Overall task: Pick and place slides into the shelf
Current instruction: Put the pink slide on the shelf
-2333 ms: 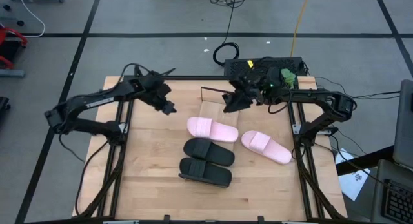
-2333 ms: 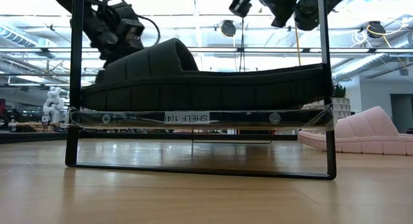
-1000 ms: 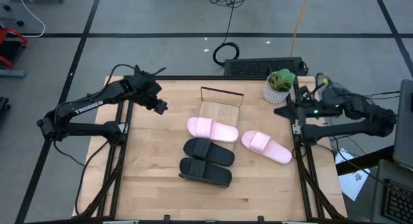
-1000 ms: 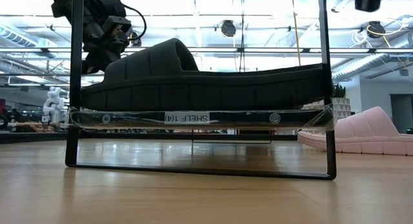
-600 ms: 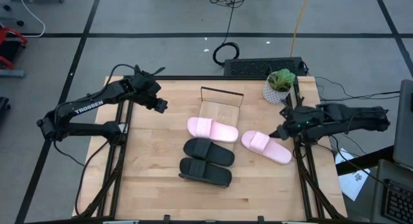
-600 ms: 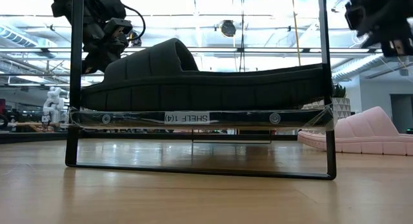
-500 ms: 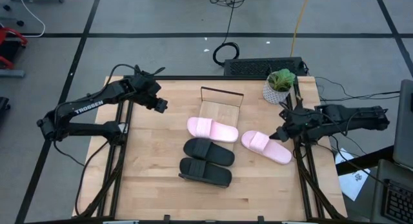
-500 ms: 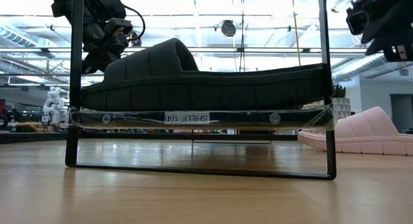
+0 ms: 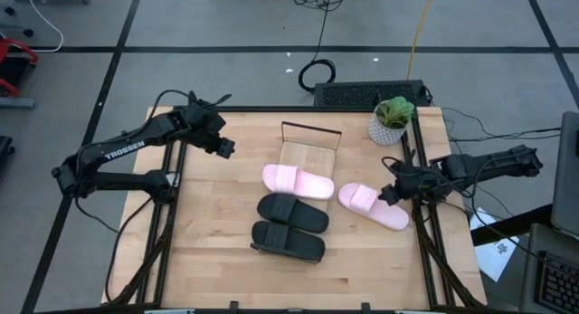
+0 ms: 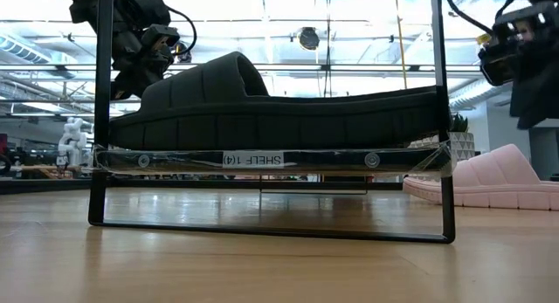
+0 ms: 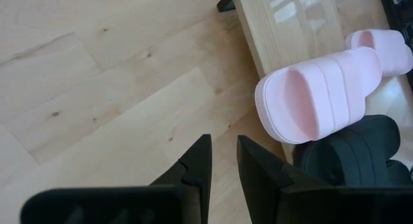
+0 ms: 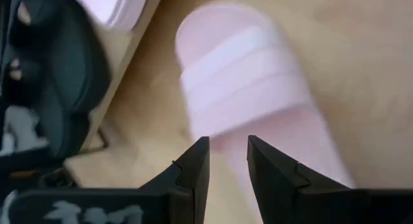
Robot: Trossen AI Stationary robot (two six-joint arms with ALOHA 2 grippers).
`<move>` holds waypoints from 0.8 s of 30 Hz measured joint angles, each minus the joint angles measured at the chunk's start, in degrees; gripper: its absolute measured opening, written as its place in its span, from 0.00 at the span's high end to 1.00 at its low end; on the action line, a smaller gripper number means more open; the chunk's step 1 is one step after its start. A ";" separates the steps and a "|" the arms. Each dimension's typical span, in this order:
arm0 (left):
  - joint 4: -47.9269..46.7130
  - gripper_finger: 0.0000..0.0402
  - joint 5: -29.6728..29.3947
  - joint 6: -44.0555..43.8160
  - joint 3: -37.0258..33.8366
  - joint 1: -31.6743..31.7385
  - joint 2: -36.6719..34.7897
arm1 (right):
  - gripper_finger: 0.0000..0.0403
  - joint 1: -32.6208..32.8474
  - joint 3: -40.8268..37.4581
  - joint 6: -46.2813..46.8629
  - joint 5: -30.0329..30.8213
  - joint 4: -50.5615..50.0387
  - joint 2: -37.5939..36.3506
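Observation:
The shelf [image 9: 309, 157] is a long light-wood board with a dark wire frame at its ends. Across it lie one pale pink slide [image 9: 298, 181] and two black slides [image 9: 292, 212] [image 9: 288, 242]. The second pink slide [image 9: 373, 206] rests sole-down on the tabletop right of the shelf. My right gripper [image 9: 389, 193] hovers just above this slide's strap [image 12: 248, 62], with its fingers a narrow gap apart and touching nothing. My left gripper [image 9: 223, 147] hangs over bare table left of the shelf, also with a narrow gap [image 11: 223, 161].
A small potted plant [image 9: 391, 119] stands at the table's far right corner. Black frame rails [image 9: 422, 219] run along the table's left and right sides. Bare wood lies left of the shelf [image 9: 213, 214]. In the low view the near black slide [image 10: 262, 111] fills the shelf.
My right gripper has swung from over the shelf's far end to the right, toward the near edge and down, ending just over the loose pink slide. The left arm and all slides have stayed where they were.

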 joint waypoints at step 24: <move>-0.11 0.83 -0.04 2.44 0.00 0.00 0.02 | 0.70 0.23 -10.13 8.57 -0.05 12.83 -0.02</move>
